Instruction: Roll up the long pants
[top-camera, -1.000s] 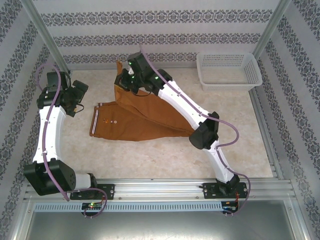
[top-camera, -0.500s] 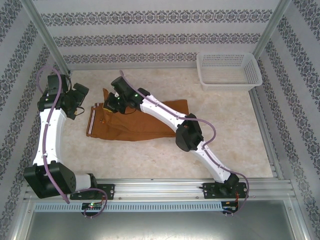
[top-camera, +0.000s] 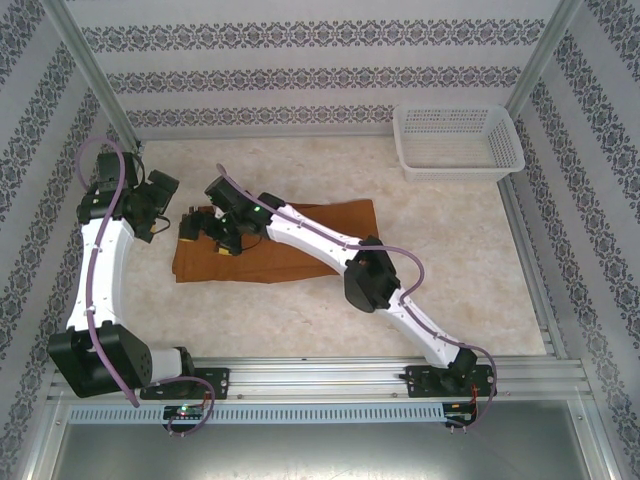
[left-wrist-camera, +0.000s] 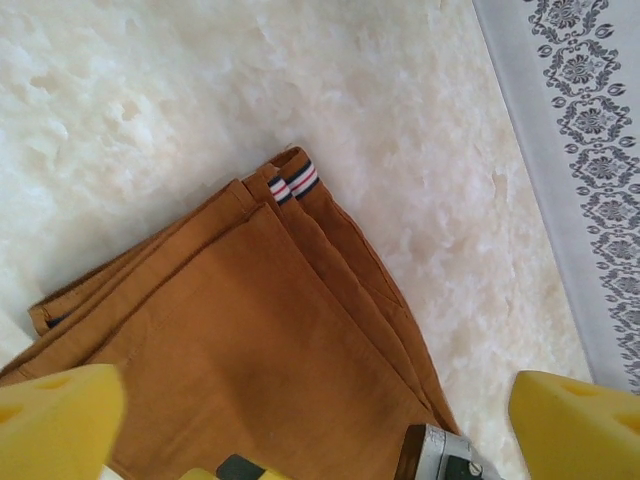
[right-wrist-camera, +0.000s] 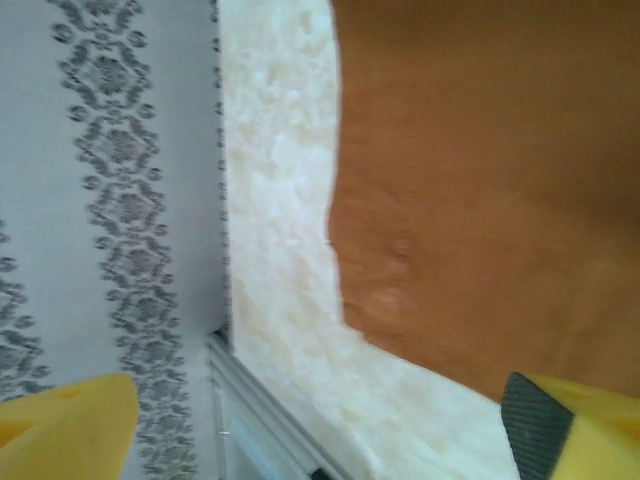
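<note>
Right gripper (top-camera: 205, 228) has shifted left over the long pants (top-camera: 330, 215), spread wide; left gripper (top-camera: 160, 205) spread too.

White arms (top-camera: 102, 262), black joints (top-camera: 366, 282), purple cables (top-camera: 88, 300), yellow finger pads (left-wrist-camera: 58, 422).

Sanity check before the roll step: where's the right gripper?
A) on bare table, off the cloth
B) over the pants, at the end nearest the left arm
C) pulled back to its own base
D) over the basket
B: in the top view the right gripper sits over the end of the pants nearest the left arm, with its arm stretched across them, far from the basket in the far right corner.
</note>
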